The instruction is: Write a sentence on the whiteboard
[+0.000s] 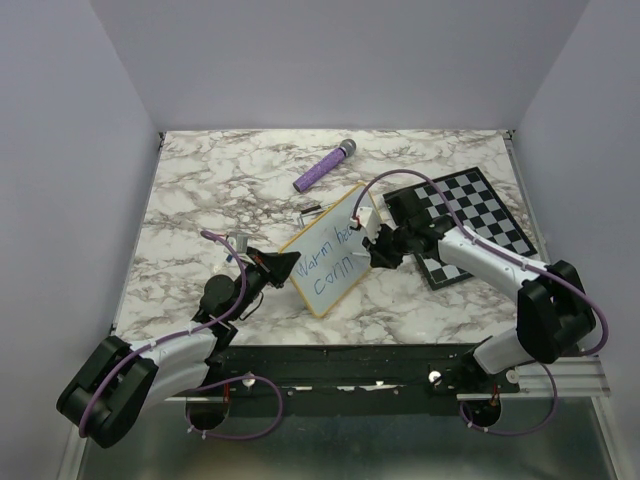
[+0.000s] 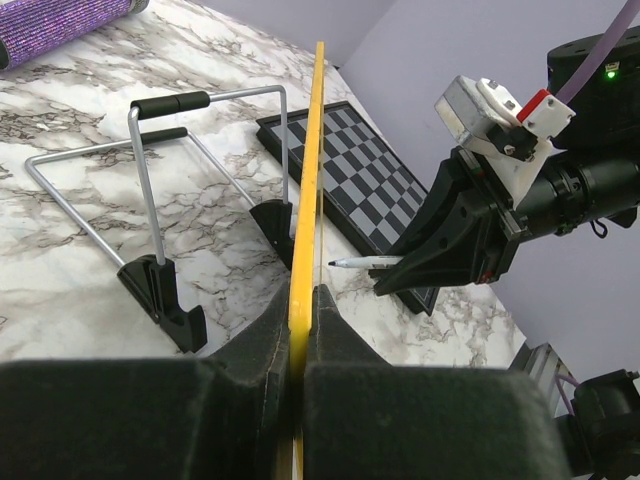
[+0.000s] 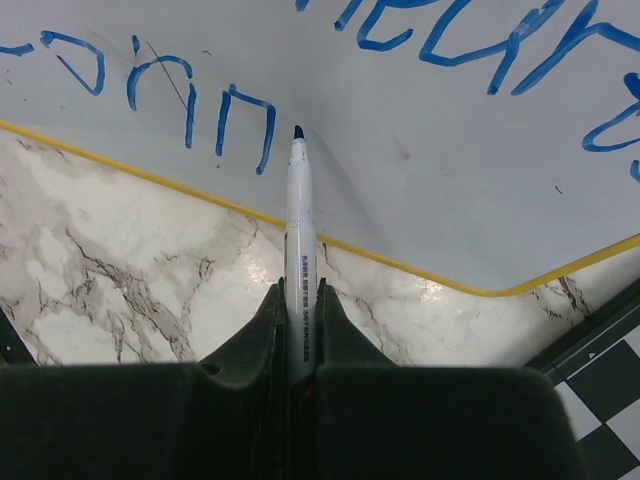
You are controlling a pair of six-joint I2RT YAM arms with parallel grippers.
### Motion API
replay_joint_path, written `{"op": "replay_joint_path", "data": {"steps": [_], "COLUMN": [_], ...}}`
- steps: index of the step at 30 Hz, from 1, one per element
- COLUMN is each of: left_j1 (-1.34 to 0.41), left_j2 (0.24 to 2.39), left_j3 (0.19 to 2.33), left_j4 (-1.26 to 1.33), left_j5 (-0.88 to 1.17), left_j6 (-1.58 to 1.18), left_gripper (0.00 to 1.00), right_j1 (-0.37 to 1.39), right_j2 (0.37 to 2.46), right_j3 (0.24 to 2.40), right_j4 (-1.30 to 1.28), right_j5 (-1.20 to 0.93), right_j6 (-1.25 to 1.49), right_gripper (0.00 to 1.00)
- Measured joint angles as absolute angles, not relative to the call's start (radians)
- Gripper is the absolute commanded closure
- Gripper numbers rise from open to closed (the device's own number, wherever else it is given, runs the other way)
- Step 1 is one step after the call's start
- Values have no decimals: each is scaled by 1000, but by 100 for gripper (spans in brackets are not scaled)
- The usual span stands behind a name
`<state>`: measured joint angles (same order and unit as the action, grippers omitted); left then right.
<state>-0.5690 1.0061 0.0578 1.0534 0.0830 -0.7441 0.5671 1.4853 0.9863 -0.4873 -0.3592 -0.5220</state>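
Left gripper: jaws clamped on the yellow frame of the whiteboard.
Whiteboard: stands on edge at the middle of the marble table, between the two grippers.
Sentence: blue, lower line reads "conn".
Right gripper: closed around a marker, tip just beside the last "n"; contact cannot be told.
Wire stand: behind the board.
Chessboard: right.
Purple toy microphone: far side.

The yellow-framed whiteboard stands tilted at mid-surface, its face turned right. Its blue sentence runs in two lines, the lower reading "conn".
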Motion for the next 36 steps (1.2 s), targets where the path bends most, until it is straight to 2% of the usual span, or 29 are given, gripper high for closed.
{"op": "replay_joint_path", "data": {"steps": [36], "left_j1": [-569], "left_j2": [1007], "left_j3": [58], "left_j4": [1053], "left_j5": [82], "left_j6": [-744], "left_gripper": [100], "right_j1": [535], "right_j2": [1538], "right_j3": [996], "right_j4": [-494], "right_j5": [-307], "right_j6": [-472], "right_gripper": [99]}}
